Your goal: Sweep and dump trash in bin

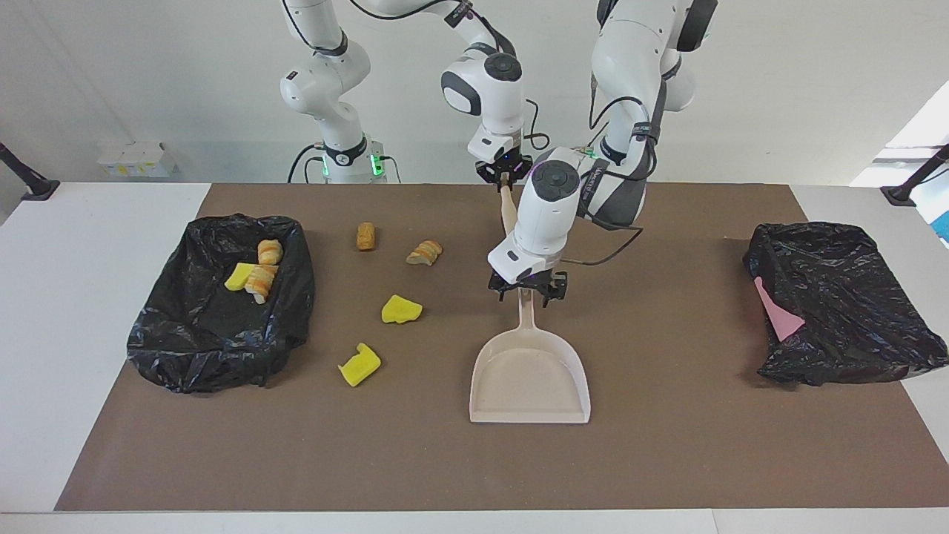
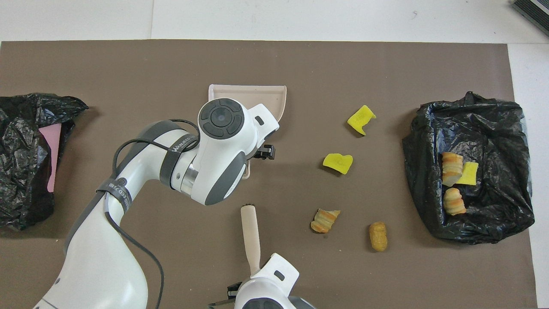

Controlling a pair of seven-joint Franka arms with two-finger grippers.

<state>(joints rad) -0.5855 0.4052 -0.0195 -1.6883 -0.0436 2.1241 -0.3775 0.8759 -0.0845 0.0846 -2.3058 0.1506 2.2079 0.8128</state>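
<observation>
Four pieces of trash lie on the brown mat: two yellow wedges and two tan lumps. Three more pieces lie in the black-bagged bin at the right arm's end. The beige dustpan rests flat mid-table, mouth away from the robots. My left gripper is closing on its handle. My right gripper is shut on a beige brush handle near the robots' edge. In the overhead view the brush head points toward the dustpan.
A second black bag holding a flat pink sheet lies at the left arm's end. The brown mat covers most of the white table. The loose trash lies between the dustpan and the bin.
</observation>
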